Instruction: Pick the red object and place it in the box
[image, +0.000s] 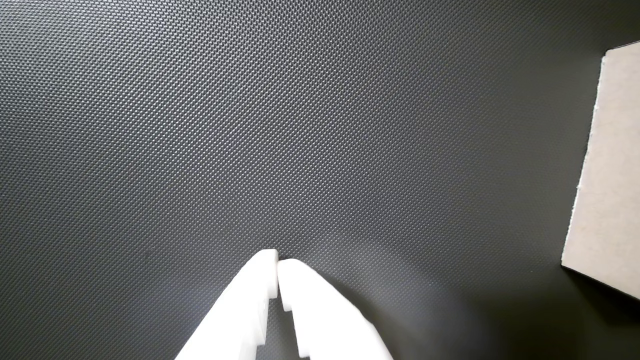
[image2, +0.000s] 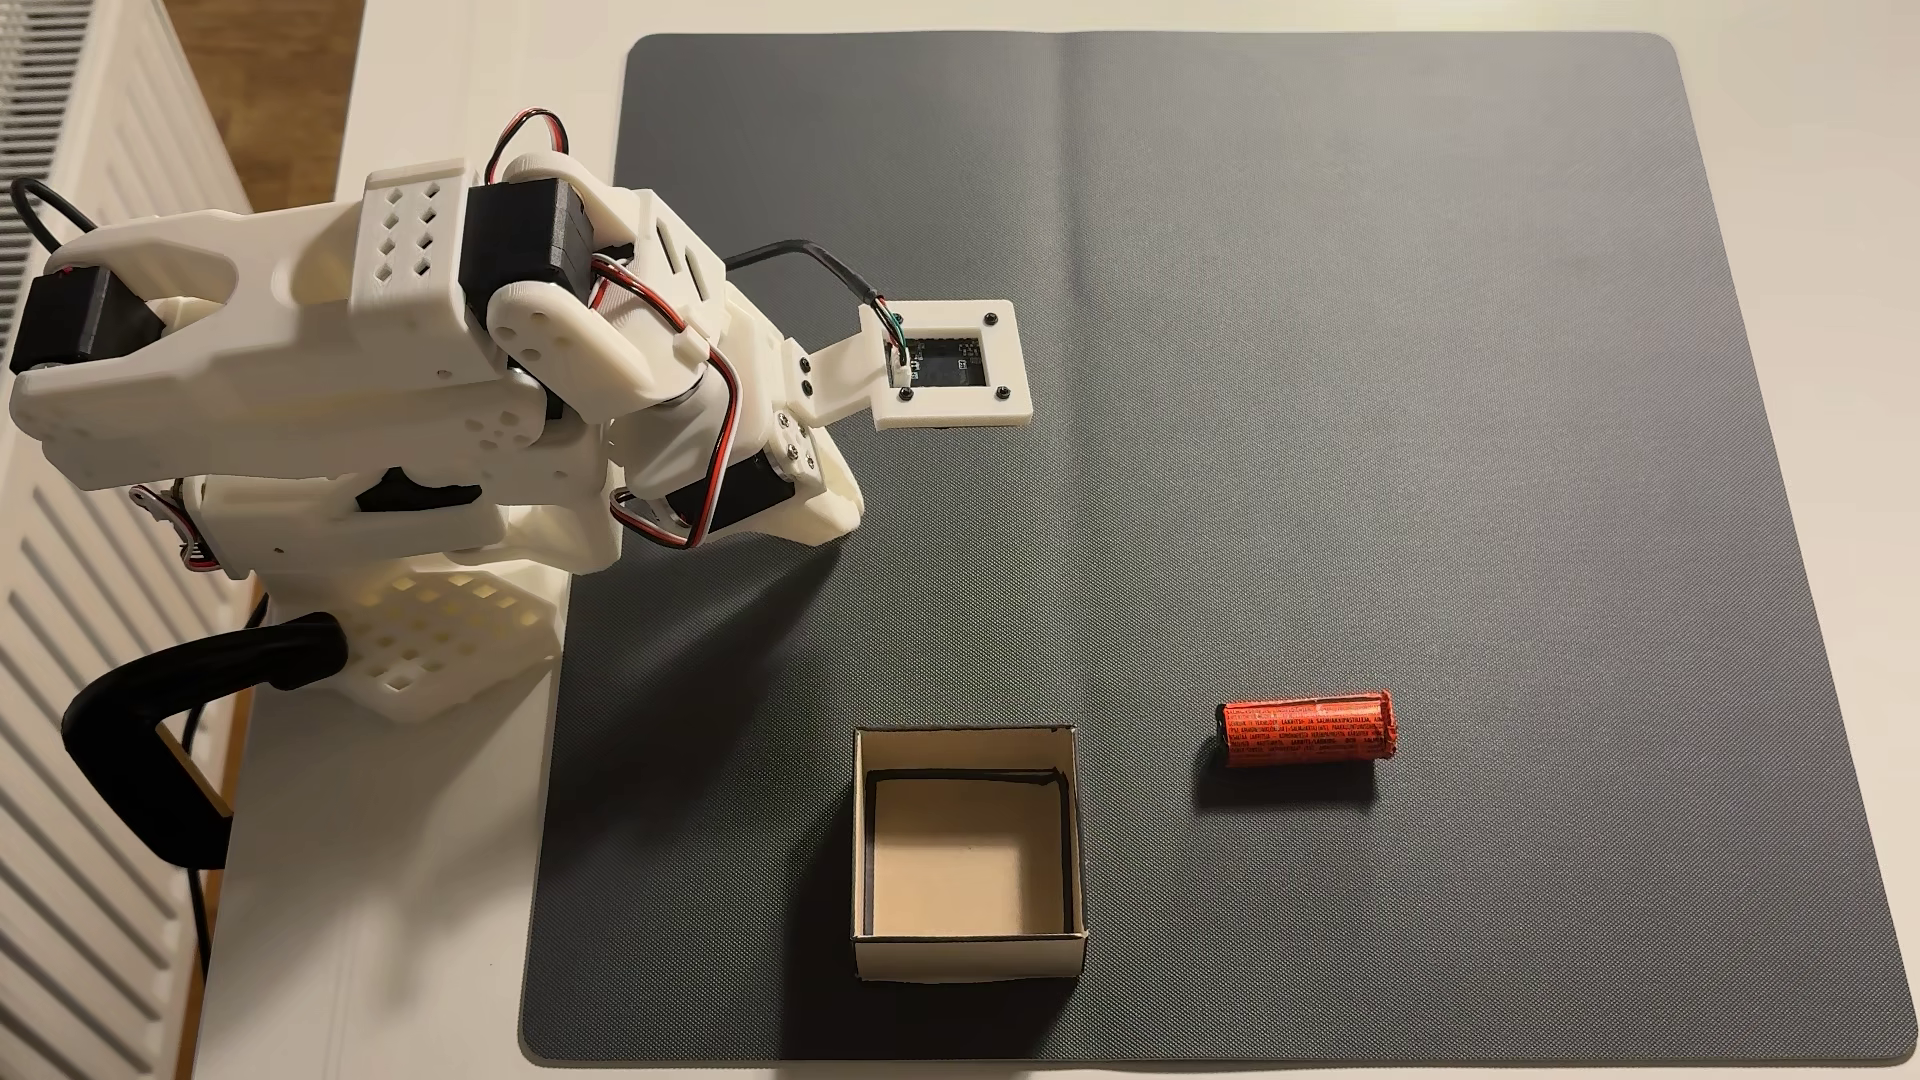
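1. In the wrist view the white jaws are together, tips touching, gripping nothing, above the dark mat (image: 250, 125).
2. The red object (image2: 1305, 729) lies on its side on the mat in the fixed view, right of the box (image2: 968, 953), apart from it.
3. The box stands open-topped, with only its floor showing inside.
4. The arm (image2: 436, 343) sits folded at the mat's left edge on the white counter (image2: 416, 935).

Looks like a room in a home, used as a hobby corner: white panel radiator (image2: 62, 644) along the left edge of the fixed view, strip of wooden floor (image2: 281, 62) beyond it, plain white desk (image2: 395, 883) topped with a dark textured mat (image2: 1351, 415), 3D-printed white arm (image2: 416, 343) clamped at its edge.
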